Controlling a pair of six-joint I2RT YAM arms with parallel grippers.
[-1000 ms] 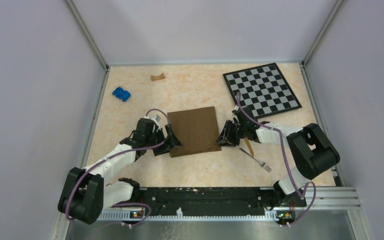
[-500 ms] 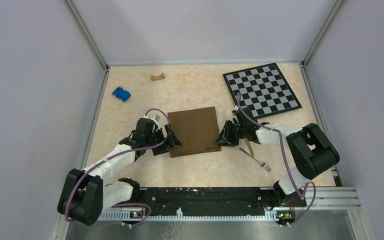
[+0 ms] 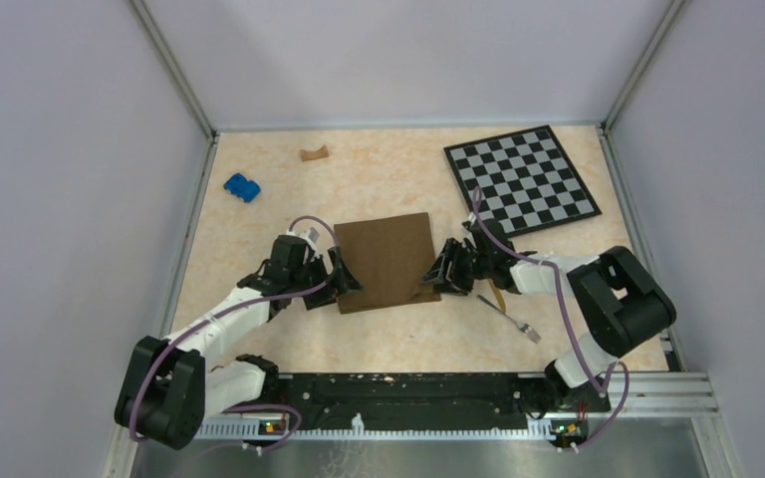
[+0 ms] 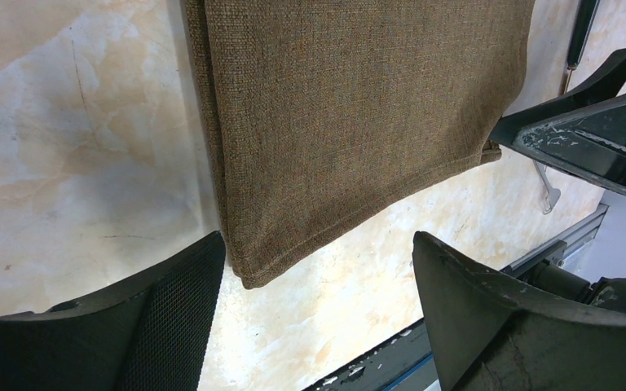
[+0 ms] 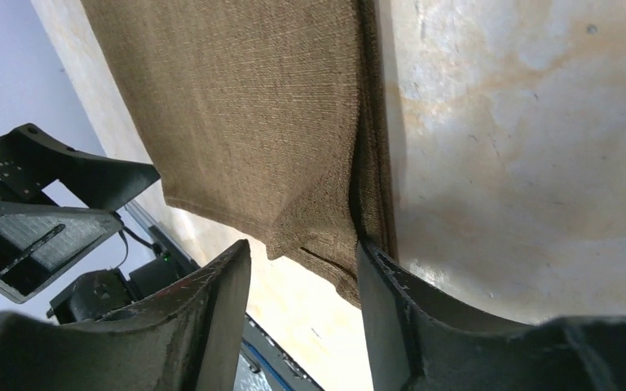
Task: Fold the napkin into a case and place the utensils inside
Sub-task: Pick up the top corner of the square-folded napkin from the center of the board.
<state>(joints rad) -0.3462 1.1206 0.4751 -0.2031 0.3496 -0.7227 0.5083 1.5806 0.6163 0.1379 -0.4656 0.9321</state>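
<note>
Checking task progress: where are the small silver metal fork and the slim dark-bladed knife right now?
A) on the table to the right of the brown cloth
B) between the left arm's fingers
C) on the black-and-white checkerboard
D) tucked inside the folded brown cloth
A: the silver metal fork and the dark-bladed knife lie on the marbled table, right of the folded brown cloth napkin, outside it.
</note>
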